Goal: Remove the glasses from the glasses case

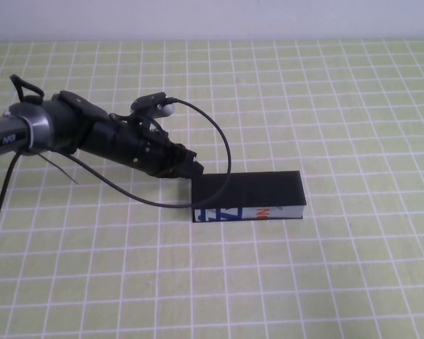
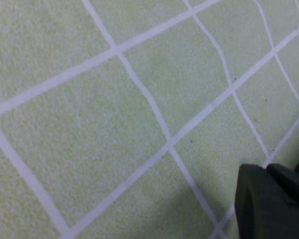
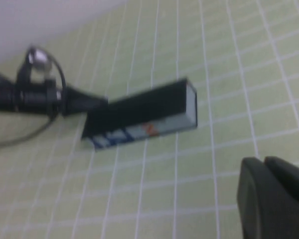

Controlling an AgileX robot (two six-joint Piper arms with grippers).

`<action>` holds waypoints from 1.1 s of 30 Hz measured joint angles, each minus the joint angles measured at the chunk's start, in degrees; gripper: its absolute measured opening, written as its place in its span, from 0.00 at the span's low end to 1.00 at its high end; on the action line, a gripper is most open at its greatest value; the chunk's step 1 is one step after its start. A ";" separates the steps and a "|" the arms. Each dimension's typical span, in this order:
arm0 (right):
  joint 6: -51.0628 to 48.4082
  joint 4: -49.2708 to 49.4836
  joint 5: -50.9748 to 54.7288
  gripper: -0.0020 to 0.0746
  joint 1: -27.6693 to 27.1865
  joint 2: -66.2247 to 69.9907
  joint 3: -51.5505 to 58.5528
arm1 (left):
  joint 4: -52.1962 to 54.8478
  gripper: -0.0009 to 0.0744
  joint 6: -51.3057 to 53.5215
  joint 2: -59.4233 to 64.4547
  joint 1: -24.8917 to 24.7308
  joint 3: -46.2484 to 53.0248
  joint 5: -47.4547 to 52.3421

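surface: table [image 1: 325, 85] with green cloth, white grid | backdrop: plain pale wall [image 1: 268, 18]

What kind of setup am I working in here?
Likely a lab tabletop test station: a green grid-patterned mat, a plain pale wall, and one closed glasses case. The left gripper sits at the case's end; the right gripper, shut, hangs off it.

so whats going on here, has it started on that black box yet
The left arm reaches across the green checked table and its left gripper sits at the left end of the glasses case, right against it. The case lies flat with its black lid closed, so no glasses can be seen yet. The right gripper is shut, holds nothing, and hangs above the table off to the case's right, looking on from its wrist camera; it does not show in the high view.
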 joint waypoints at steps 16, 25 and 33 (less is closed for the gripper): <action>-20.15 -3.00 12.93 0.00 13.99 50.42 -31.99 | 0.00 0.01 0.00 0.00 0.00 -0.10 0.50; -22.93 -22.99 3.66 0.01 32.55 64.50 -42.11 | 0.00 0.01 0.00 0.00 0.00 -0.10 0.50; -33.35 -31.04 -3.13 0.35 35.28 74.05 -44.46 | 0.00 0.01 0.00 0.00 0.00 -0.10 0.62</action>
